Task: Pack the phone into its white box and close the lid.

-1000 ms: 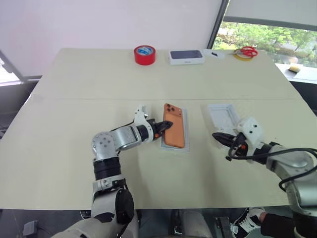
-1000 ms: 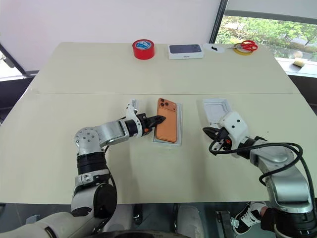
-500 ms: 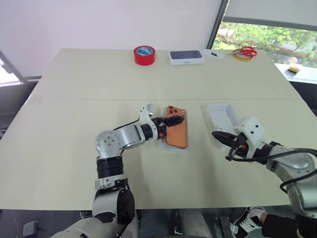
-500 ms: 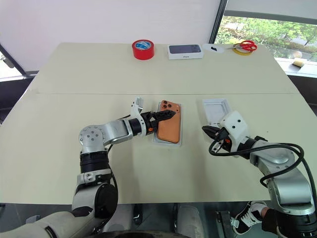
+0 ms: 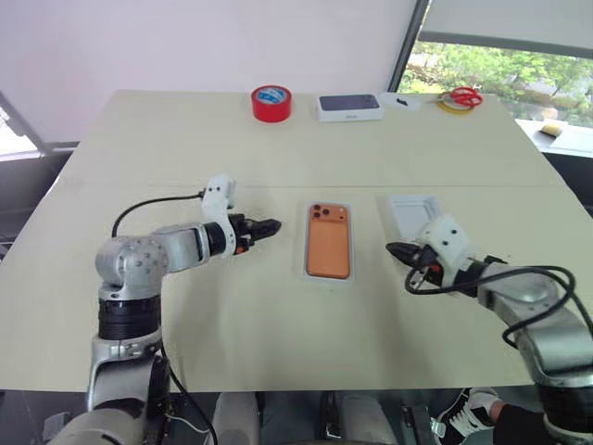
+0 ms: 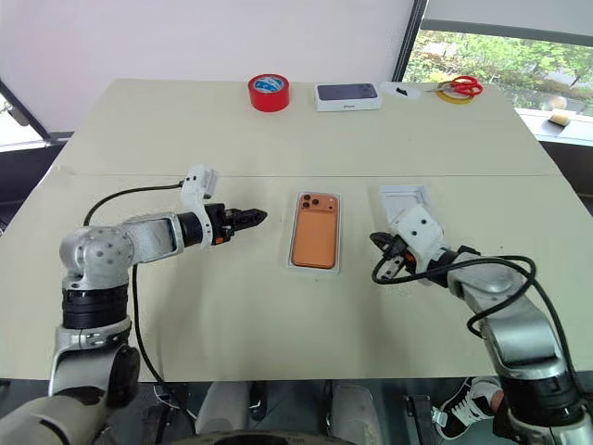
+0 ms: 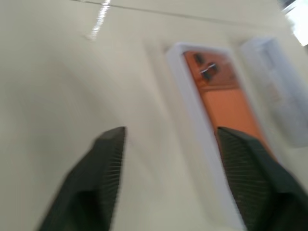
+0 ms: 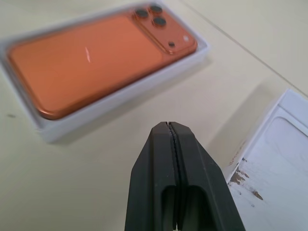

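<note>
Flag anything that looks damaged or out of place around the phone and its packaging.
The lid lies open side up beside the box, and its inner face shows brown scuffs near one edge, like torn paper. The phone sits squarely in the box.

the phone (image 5: 329, 240), slim and orange with rounded corners, lies flat and back up inside the white box (image 5: 303, 251), its three dark camera lenses in the far corner on the robot's left. the box is a shallow white tray resting on the bench near its middle, its rim showing all round the phone. the lid (image 5: 413, 215) lies apart on the robot's right of the box, open side up, white inside with faint grey-brown marks.
</note>
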Controlling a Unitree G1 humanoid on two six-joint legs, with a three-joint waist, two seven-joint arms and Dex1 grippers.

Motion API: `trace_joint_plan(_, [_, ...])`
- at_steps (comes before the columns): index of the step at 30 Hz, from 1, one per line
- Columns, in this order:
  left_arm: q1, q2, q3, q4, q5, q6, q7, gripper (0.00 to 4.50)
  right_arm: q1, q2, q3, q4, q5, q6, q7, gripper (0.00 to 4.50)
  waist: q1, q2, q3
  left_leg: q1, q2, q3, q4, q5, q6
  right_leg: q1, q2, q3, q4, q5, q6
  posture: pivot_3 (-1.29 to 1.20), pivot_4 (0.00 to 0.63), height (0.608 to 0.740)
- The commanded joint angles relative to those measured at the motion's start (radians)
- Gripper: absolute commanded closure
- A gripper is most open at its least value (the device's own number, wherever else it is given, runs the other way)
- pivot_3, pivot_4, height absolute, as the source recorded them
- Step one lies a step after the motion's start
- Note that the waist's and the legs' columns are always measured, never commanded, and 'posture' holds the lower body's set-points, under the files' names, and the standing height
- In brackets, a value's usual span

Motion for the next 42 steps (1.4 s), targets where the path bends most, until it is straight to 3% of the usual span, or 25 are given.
trace_joint_plan(1, [0.003, 0.017, -0.155, -0.035, 0.129, -0.143, -0.083, 3.10, -0.081, 0.037, 0.053, 0.029, -0.030, 0.085, -0.070, 4.50, -0.001, 0.000, 0.000, 0.000, 0.000, 0.000, 0.000, 0.000, 0.000, 0.000, 0.000, 0.000, 0.000, 0.000, 0.000, 0.00, 0.150, 0.730])
trace_joint_plan(4, [-0.005, 0.012, -0.257, 0.000, 0.230, -0.228, -0.117, 4.46, -0.133, 0.062, 0.104, 0.065, -0.071, 0.123, -0.119, 4.50, -0.001, 0.000, 0.000, 0.000, 0.000, 0.000, 0.000, 0.000, 0.000, 0.000, 0.000, 0.000, 0.000, 0.000, 0.000, 0.00, 0.150, 0.730])
trace_joint_plan(9, [-0.058, -0.085, -0.340, 0.146, 0.349, -0.305, -0.122, 4.46, -0.208, 0.114, 0.198, 0.101, -0.123, 0.157, -0.171, 4.50, -0.001, 0.000, 0.000, -0.001, 0.000, 0.000, 0.000, 0.000, 0.000, -0.001, 0.000, 0.000, 0.000, 0.000, 0.000, 0.00, 0.150, 0.730])
trace_joint_plan(18, [-0.071, -0.165, -0.377, 0.127, 0.335, -0.237, -0.257, 4.46, -0.260, 0.161, 0.268, 0.119, -0.143, 0.170, -0.169, 4.50, -0.001, 0.000, 0.000, -0.001, 0.000, 0.001, 0.001, 0.000, 0.000, -0.001, 0.000, 0.000, 0.001, 0.000, 0.000, 0.00, 0.150, 0.730])
trace_joint_plan(29, [-0.072, -0.192, -0.478, 0.072, 0.338, -0.179, -0.424, 4.46, -0.055, 0.014, 0.183, -0.124, -0.092, 0.274, -0.085, 4.50, 0.001, 0.001, 0.000, -0.001, 0.000, 0.000, 0.001, 0.000, 0.001, 0.000, 0.000, 0.000, 0.001, 0.000, 0.000, 0.00, 0.150, 0.730])
trace_joint_plan(42, [-0.039, -0.216, -0.515, -0.002, 0.331, -0.113, -0.492, 4.46, 0.163, -0.078, 0.033, -0.328, -0.039, 0.381, -0.065, 4.50, -0.001, 0.001, -0.001, -0.001, 0.000, -0.001, 0.001, 0.000, 0.001, 0.000, 0.000, 0.000, 0.001, 0.000, 0.000, 0.00, 0.150, 0.730])
